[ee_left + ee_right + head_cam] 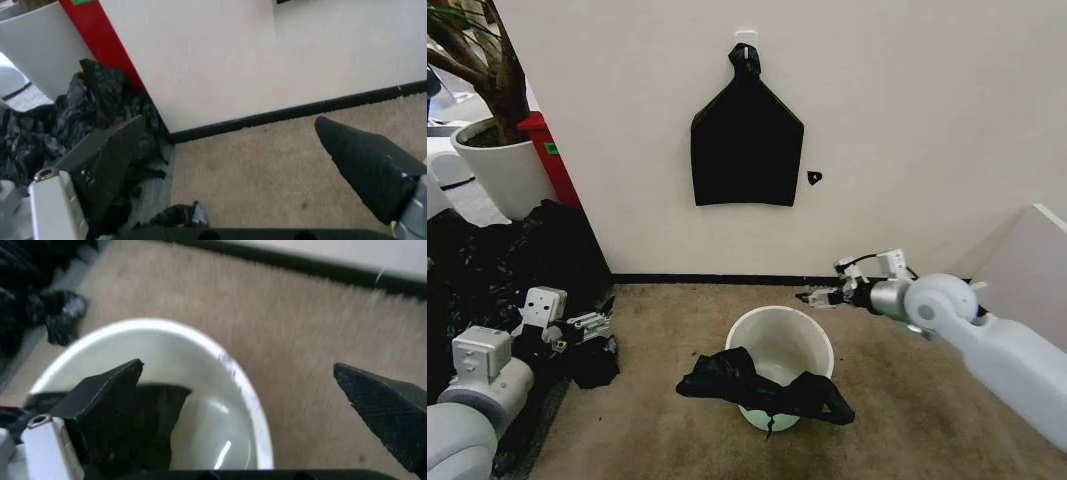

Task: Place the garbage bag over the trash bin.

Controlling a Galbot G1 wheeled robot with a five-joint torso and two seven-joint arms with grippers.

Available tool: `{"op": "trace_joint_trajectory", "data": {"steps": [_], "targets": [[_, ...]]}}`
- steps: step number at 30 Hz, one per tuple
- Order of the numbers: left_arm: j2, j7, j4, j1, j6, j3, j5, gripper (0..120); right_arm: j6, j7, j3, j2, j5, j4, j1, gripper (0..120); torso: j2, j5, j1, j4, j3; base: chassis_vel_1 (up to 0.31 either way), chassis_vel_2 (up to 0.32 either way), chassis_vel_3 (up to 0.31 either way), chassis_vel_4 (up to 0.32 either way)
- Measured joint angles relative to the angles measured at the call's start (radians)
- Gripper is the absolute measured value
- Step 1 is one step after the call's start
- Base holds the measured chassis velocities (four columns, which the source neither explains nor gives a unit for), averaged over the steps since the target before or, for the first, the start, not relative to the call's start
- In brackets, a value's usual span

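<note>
With the wrinkly black plastic garbage bag [762, 385] lying only across the round white plastic trash bin's [802, 330] near rim, the wide-open right gripper [819, 297] is hovering beyond the far rim and should pinch one bag edge and spread it, while the left gripper [592, 322] is waiting wide open by the black sheeting heap [497, 260].

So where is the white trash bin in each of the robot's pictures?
Head view: the trash bin stands on the carpet at lower middle, the garbage bag draped across its near rim.
Left wrist view: the bin is not in it.
Right wrist view: the bin lies below the open right gripper, the bag inside its rim.
Shared landmark: the black baseboard along the wall.
</note>
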Motion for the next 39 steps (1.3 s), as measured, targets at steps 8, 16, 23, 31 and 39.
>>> {"op": "trace_joint_trajectory", "data": {"steps": [8, 16, 23, 31, 39], "targets": [[-0.045, 0.037, 0.001, 0.066, -0.024, -0.023, 0.050, 100, 0.000, 0.115, -0.167, 0.049, 0.080, -0.090, 0.117, 86, 0.000, 0.0002, 0.000, 0.0003, 0.000, 0.000, 0.000, 0.000, 0.000], [-0.057, 0.051, 0.001, 0.070, -0.032, -0.045, 0.052, 100, 0.001, 0.151, -0.263, 0.071, 0.119, -0.131, 0.186, 84, 0.000, 0.0000, 0.000, 0.0002, 0.000, 0.000, 0.000, 0.000, 0.000], [-0.059, 0.054, 0.002, 0.056, -0.035, -0.043, 0.050, 100, 0.001, 0.157, -0.283, 0.068, 0.125, -0.138, 0.187, 66, 0.000, 0.0000, 0.000, 0.0001, 0.000, 0.000, 0.000, 0.000, 0.000], [-0.062, 0.054, 0.002, 0.049, -0.035, -0.041, 0.049, 100, 0.001, 0.165, -0.274, 0.065, 0.118, -0.144, 0.162, 38, 0.000, 0.0000, 0.000, 0.0000, 0.000, 0.000, 0.000, 0.000, 0.000], [-0.067, 0.056, 0.002, 0.048, -0.035, -0.039, 0.049, 100, 0.001, 0.171, -0.268, 0.068, 0.115, -0.139, 0.152, 13, 0.000, 0.0001, 0.000, 0.0001, 0.000, 0.000, 0.000, 0.000, 0.000]]}}
